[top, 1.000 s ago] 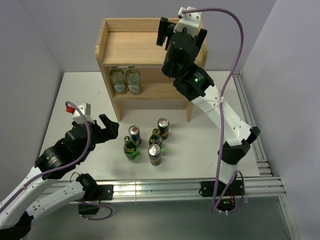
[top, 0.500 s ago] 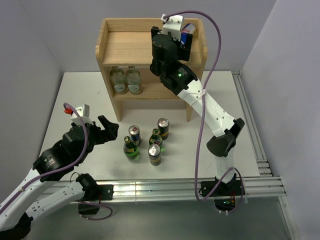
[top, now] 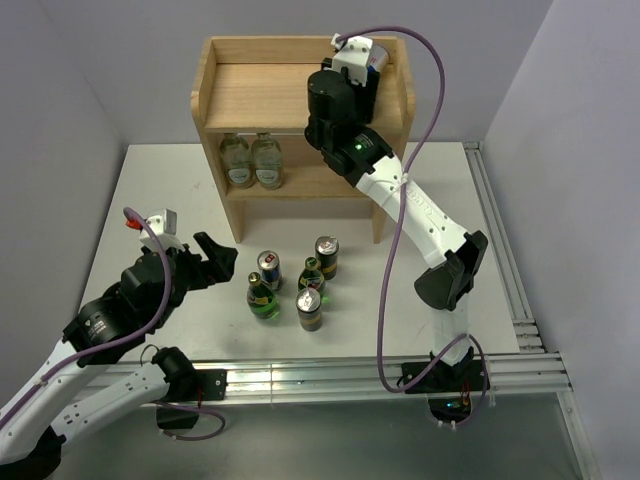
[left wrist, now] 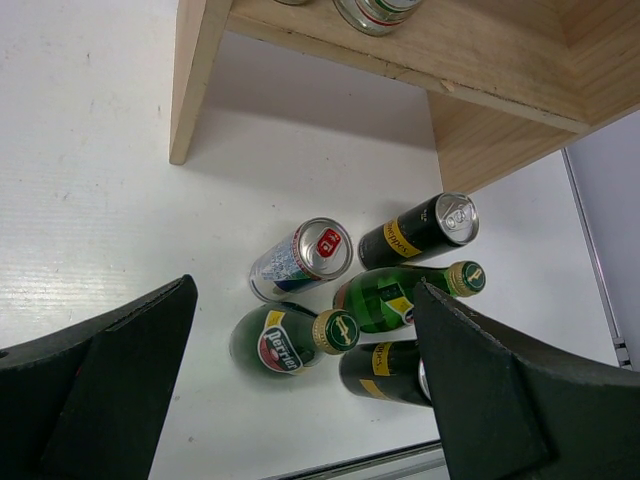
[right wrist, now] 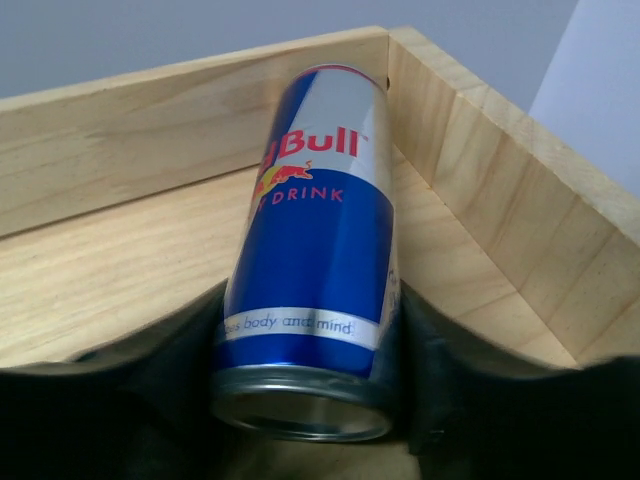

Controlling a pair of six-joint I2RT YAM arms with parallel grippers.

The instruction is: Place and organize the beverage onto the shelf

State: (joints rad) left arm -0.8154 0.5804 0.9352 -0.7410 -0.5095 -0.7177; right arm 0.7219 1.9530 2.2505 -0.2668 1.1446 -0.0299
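While the right hand (right wrist: 310, 340) is clamped on a slim blue-and-silver can (right wrist: 310, 230), one black finger (right wrist: 150, 400) on each side, the can's face reads "Bull", "DRINK" and, on a silver band near its lower end, "body and mind". A small red and yellow emblem sits between the words. The can is over the top board of the shelf (top: 255, 95), in the middle of the right wrist view, close to the corner where two pale wooden rim walls meet. Whether it touches the board cannot be told.

At the lower left of the overhead view the left hand (top: 212, 258) is spread wide and holds nothing. Before it, five drinks cluster on the white worktop (left wrist: 90, 180): a second slim can (left wrist: 305, 258) with a red tab, two black cans (left wrist: 420, 230) with yellow labels too small to read, and two green bottles (left wrist: 285, 340), one labelled "Perrier". Two clear bottles (top: 252, 160) stand side by side on the lower tier.
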